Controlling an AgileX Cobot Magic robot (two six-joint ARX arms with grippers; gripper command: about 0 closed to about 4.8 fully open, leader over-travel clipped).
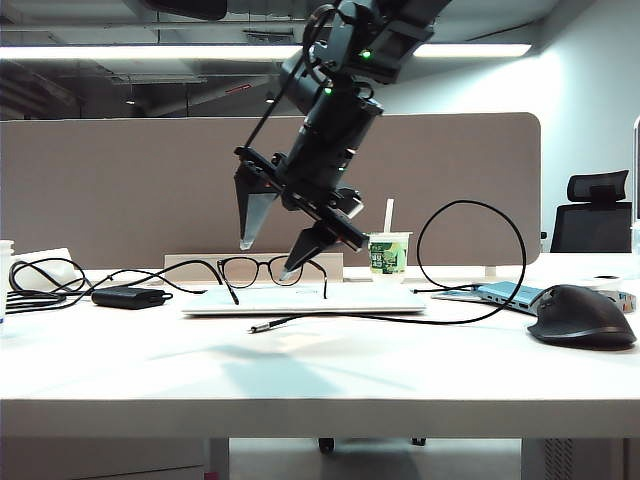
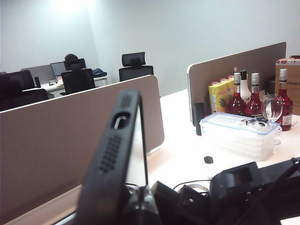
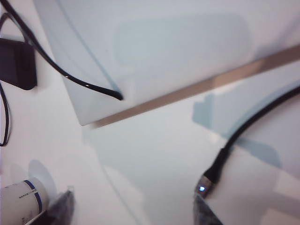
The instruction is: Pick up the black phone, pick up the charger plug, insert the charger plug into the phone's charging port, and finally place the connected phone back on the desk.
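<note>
Right gripper (image 1: 268, 258), the one nearest the camera in the exterior view, hangs tips-down over the desk (image 1: 300, 370) with its jaws spread wide and nothing between them. In the right wrist view the same gripper (image 3: 133, 211) shows only its two fingertips, and the charger plug (image 3: 204, 187) lies on the white surface just beside one of them, its silvery tip pointing away from its cable (image 3: 253, 122).

In the exterior view the charger plug (image 1: 258, 327) rests flat on the desk below and slightly in front of the open jaws, apart from both tips. Its cable (image 1: 480, 260) runs along the desk and rises in a tall loop.

Step in hand, as judged: picking up the plug. A good grasp would first centre the jaws over the short black collar, so that the plug sits between the fingers and not beside one. It would close across the collar and leave the metal tip protruding for insertion. Lifting slowly should keep the looped cable from twisting the plug.

Behind the plug lie a flat white slab (image 1: 300, 298) and a pair of glasses (image 1: 262, 270).

Left gripper (image 2: 140, 206), seen only in its own wrist view, is clamped on the black phone (image 2: 112, 154), held raised with the phone's charging port (image 2: 121, 120) exposed.
</note>
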